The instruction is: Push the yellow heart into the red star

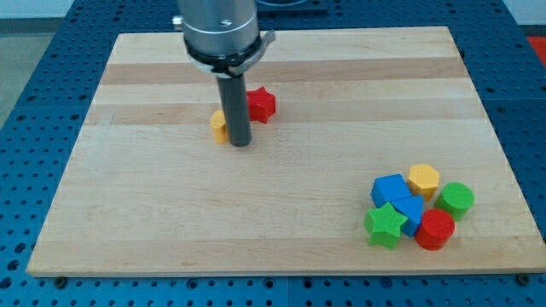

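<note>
The red star (262,104) lies on the wooden board (281,213) at the upper middle of the view. The yellow heart (219,125) lies just left and below it, mostly hidden behind my rod. My tip (240,143) rests on the board at the heart's right side, just below the red star. The heart and the star look close together; the rod hides whether they touch.
A cluster of blocks sits at the view's lower right: a yellow hexagon (423,180), a green cylinder (456,199), a red cylinder (436,228), a green star (385,225) and two blue blocks (397,199).
</note>
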